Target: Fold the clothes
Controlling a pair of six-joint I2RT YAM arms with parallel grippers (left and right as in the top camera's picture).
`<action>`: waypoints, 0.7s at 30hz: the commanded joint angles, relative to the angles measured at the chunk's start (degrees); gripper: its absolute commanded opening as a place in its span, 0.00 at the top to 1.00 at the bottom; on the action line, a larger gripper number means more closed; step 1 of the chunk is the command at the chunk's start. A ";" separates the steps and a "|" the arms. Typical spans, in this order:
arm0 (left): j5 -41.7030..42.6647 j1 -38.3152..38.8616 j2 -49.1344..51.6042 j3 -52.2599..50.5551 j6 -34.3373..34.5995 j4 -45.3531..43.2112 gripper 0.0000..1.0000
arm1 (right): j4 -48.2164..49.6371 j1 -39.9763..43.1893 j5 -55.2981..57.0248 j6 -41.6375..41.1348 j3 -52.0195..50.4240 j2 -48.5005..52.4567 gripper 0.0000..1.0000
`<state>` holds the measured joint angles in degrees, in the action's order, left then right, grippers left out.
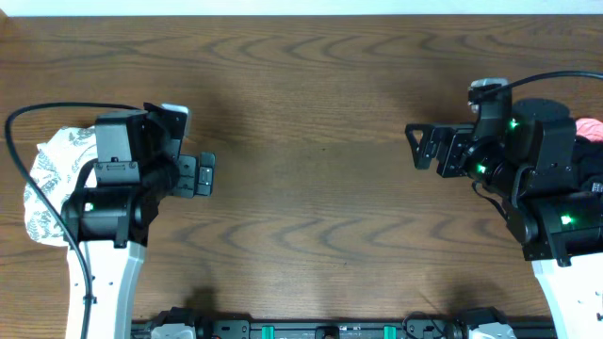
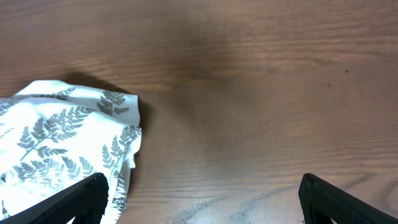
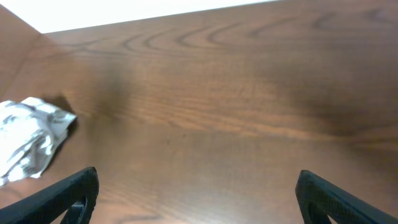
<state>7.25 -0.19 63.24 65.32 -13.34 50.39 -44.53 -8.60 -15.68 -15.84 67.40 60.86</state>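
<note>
Overhead view of a dark brown wood-grain desk (image 1: 311, 113) that I work from afar with two arms. My left hand (image 1: 203, 175) sits at 9 o'clock, jaws spread wide and holding nothing. My right hand (image 1: 417, 146) sits at 3 o'clock, also wide and empty. Both point inward across the bare middle.

The fern-print cloth (image 1: 45, 184), cream with grey-green leaves, lies bunched at the desk's 9 o'clock edge, partly under the left arm and behind its hand. The left wrist view shows its near corner just beside one finger, not touching. No white or black garment is visible.

I judge the step in hand to be fetching this cloth for folding. To do it well I would draw the left hand back toward 9 o'clock, pinch one loose edge rather than the whole lump, drag it to the centre, then let the right hand take the opposite edge so it spreads flat first.

A small red thing (image 1: 590, 126) peeks out behind the right arm; I cannot tell what it is. A pale strip (image 1: 301, 6) runs along 12 o'clock, a dark rail (image 1: 320, 330) along 6 o'clock
</note>
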 commanded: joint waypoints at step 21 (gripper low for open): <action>-0.66 0.33 3.74 -0.20 0.13 0.07 0.02 | -5.79 2.14 24.96 5.25 -6.69 -23.80 0.01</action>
<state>7.09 -0.14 66.76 65.32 -13.34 50.37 -50.06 -7.07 0.80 -11.46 64.60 41.36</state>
